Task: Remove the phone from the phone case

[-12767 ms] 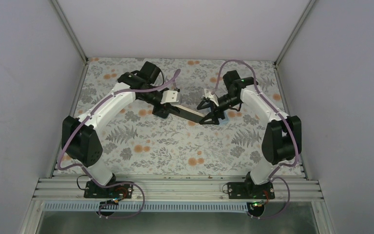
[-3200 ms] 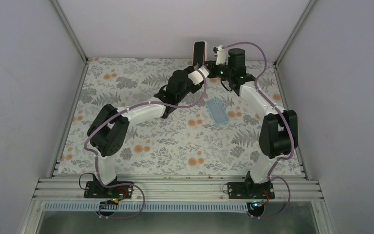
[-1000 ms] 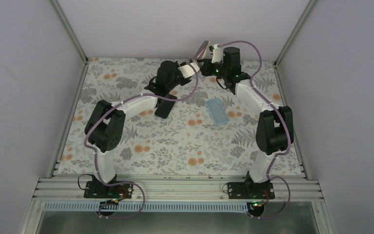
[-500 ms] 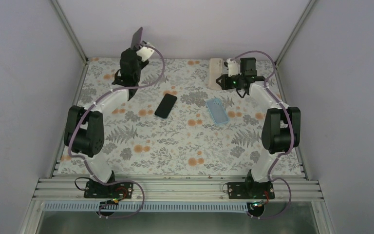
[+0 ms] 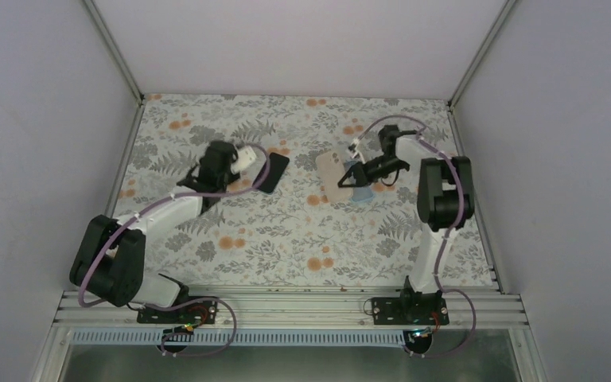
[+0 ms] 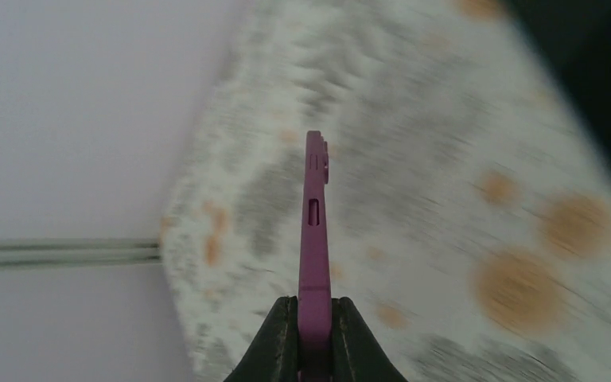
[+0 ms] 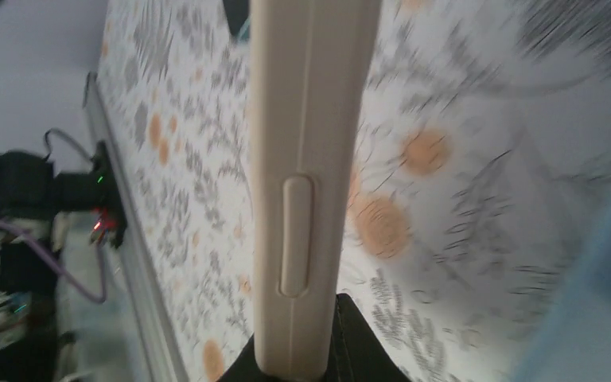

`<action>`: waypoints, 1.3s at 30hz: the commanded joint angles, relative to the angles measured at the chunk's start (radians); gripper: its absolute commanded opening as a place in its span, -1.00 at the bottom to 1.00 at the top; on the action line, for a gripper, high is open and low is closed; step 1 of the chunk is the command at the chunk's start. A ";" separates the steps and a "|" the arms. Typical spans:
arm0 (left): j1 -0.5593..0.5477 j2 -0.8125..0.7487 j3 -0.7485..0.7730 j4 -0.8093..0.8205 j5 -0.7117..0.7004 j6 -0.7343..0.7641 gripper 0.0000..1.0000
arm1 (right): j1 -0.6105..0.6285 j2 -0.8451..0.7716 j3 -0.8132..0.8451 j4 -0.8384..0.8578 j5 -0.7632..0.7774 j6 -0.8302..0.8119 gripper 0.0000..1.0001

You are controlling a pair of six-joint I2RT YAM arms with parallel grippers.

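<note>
A thin purple phone (image 6: 314, 207) shows edge-on in the left wrist view, with my left gripper (image 6: 314, 306) shut on its lower end. From above, that left gripper (image 5: 252, 168) hangs low over the left-middle of the floral table; the purple phone itself is not clear there. A beige phone case (image 5: 328, 169) sits in my right gripper (image 5: 348, 176), right of centre. In the right wrist view the beige case (image 7: 306, 159) fills the middle. My right gripper (image 7: 302, 338) is shut on its lower end, and both fingers show, the left one only partly.
A black phone (image 5: 274, 169) lies flat on the table (image 5: 286, 231) right beside the left gripper. A light blue case (image 5: 363, 194) lies under the right gripper. White walls and metal rails (image 5: 115, 48) close in the left, back and right sides.
Both grippers were together high at the back a second ago. They have parted and come down: the left with the purple phone to the left-middle, the right with the beige case above the blue case.
</note>
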 commanded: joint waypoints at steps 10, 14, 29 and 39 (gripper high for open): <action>-0.213 0.005 -0.246 -0.132 -0.214 0.048 -0.95 | 0.200 0.112 -0.010 -0.114 -0.106 -0.063 -0.93; -0.255 0.029 -0.258 -0.200 -0.196 0.023 -0.95 | 0.202 0.126 -0.011 -0.108 -0.070 -0.048 -0.93; -0.413 -0.218 -0.034 -0.621 0.347 0.002 1.00 | 0.182 0.038 0.127 -0.129 0.134 -0.045 0.99; 0.061 -0.074 0.424 -0.641 0.666 -0.002 1.00 | 0.166 -0.284 0.197 0.136 0.674 -0.075 1.00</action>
